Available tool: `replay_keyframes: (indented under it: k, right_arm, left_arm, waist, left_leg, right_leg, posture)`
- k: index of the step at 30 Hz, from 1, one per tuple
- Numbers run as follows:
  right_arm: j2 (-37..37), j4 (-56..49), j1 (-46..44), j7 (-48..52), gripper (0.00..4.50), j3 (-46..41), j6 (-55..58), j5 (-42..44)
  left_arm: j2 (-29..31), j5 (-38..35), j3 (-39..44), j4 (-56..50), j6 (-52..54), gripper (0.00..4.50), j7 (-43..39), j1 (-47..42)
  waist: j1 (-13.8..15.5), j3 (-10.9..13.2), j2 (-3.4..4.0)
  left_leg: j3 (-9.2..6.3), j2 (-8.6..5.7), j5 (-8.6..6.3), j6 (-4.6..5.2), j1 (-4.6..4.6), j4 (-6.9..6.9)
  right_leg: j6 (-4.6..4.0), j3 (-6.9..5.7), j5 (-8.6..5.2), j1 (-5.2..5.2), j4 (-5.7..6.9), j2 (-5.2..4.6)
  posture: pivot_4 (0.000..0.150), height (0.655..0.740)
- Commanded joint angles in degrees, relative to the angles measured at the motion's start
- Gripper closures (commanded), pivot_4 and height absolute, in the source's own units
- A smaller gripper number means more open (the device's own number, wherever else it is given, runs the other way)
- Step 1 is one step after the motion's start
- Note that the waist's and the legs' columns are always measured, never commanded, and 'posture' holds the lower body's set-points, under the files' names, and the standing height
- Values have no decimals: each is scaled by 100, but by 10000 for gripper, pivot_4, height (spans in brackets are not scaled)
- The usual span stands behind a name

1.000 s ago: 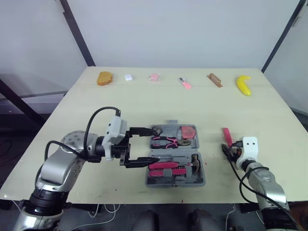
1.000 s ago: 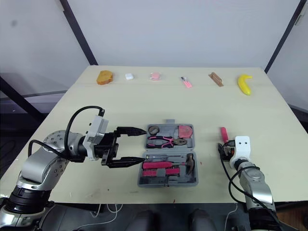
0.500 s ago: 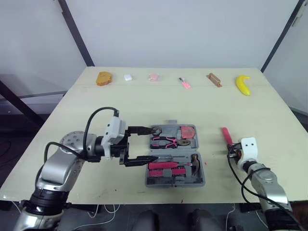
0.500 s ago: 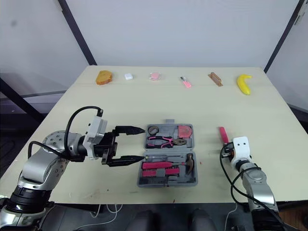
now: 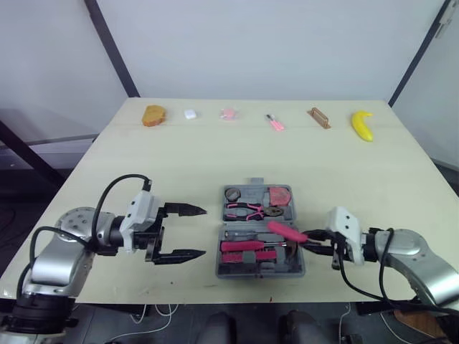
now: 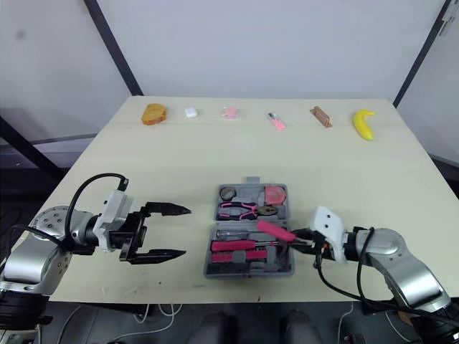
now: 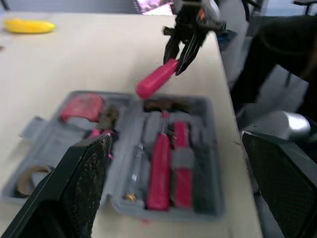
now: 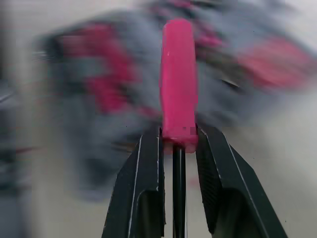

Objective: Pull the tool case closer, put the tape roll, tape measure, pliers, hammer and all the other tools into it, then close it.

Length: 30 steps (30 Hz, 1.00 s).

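Observation:
The grey tool case [image 5: 247,270] lies open at the table's middle front, with pink pliers [image 5: 244,210], a tape roll [image 5: 232,193], a pink tape measure [image 5: 280,196] and a hammer [image 5: 292,244] in it. My right gripper [image 5: 315,244] is shut on a pink-handled screwdriver [image 5: 287,231], held tilted over the case's right part. The right wrist view shows both fingers [image 8: 143,198] clamped at the handle's [image 8: 177,79] base. My left gripper [image 5: 188,231] stands open to the left of the case, apart from it, with nothing between its fingers [image 7: 74,193].
Along the table's far edge sit a piece of bread [image 5: 155,116], a small white item [image 5: 191,114], two small pink items [image 5: 229,114], a brown block [image 5: 319,118] and a banana [image 5: 363,125]. Bare tabletop lies on both sides of the case.
My right gripper has swung in from the right with the pink screwdriver, now over the case. My left gripper has drawn back to the left, away from the case's edge.

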Motion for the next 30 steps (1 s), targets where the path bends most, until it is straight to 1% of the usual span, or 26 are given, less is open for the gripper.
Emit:
replay_keyframes:
  k: [1,3,5,9,14,17,23,26,30]
  right_arm:
    - [-98,-353,-339,151,41495,403,324,-89]
    - [-57,-503,-608,116,41495,843,571,-299]
    - [64,-582,-809,-20,41495,1157,828,-444]
    - [214,-678,-1028,-153,41495,1594,1188,-634]
    - [539,-655,-1322,-379,41495,2143,1478,-941]
    - [591,-628,-1468,-417,41495,2428,1605,-1146]
    - [613,-520,-1699,-312,41495,2806,1690,-1385]
    - [873,-300,-1911,-363,41495,2892,1736,-1442]
    - [977,-98,-2051,-329,41495,2992,1729,-1532]
  left_arm:
    - [147,18,191,55,-369,0,-283,89]
    - [185,-93,313,72,-508,0,-544,268]
    - [214,-185,406,167,-629,0,-719,370]
    - [352,-239,404,412,-952,0,-769,523]
    - [714,-471,295,551,-1279,0,-769,822]
    - [922,-475,202,663,-1528,0,-769,1012]
    - [922,-519,188,727,-1621,0,-769,1123]
    - [843,-491,184,721,-1592,0,-769,1104]
    - [763,-445,195,666,-1520,0,-765,1069]
  waist:
    - [20,2,-3]
    - [-5,2,-4]
    - [-17,3,-5]
    - [-6,4,-7]
    - [-11,6,-12]
    - [-13,6,-11]
    - [-1,6,-13]
    - [-19,6,-14]
    - [-20,6,-13]
  left_leg:
    - [0,-2,0,0,-9,3]
    - [2,-4,0,0,-31,8]
    - [3,-3,0,0,-33,6]
    - [-6,-1,0,0,-35,4]
    - [-3,-2,0,0,-36,4]
    - [-5,-1,0,0,-36,4]
    - [-2,-3,0,0,-36,4]
    - [-2,-3,0,0,-36,4]
    - [-3,-2,0,0,-36,4]
  right_leg:
    - [0,-5,0,-6,0,-3]
    - [1,0,1,-26,4,-7]
    - [0,1,1,-31,7,-7]
    - [-2,-5,-1,-33,8,-3]
    - [-1,-6,0,-33,7,-11]
    - [-2,-9,0,-35,9,-10]
    - [-2,-11,0,-34,9,-14]
    - [-2,-12,0,-34,10,-12]
    - [-4,-12,0,-35,10,-8]
  posture:
    - [1500,7400]
    - [1500,7400]
    - [1500,7400]
    - [1500,7400]
    - [1500,7400]
    - [1500,7400]
    - [1500,7400]
    - [1500,7400]
    - [1500,7400]
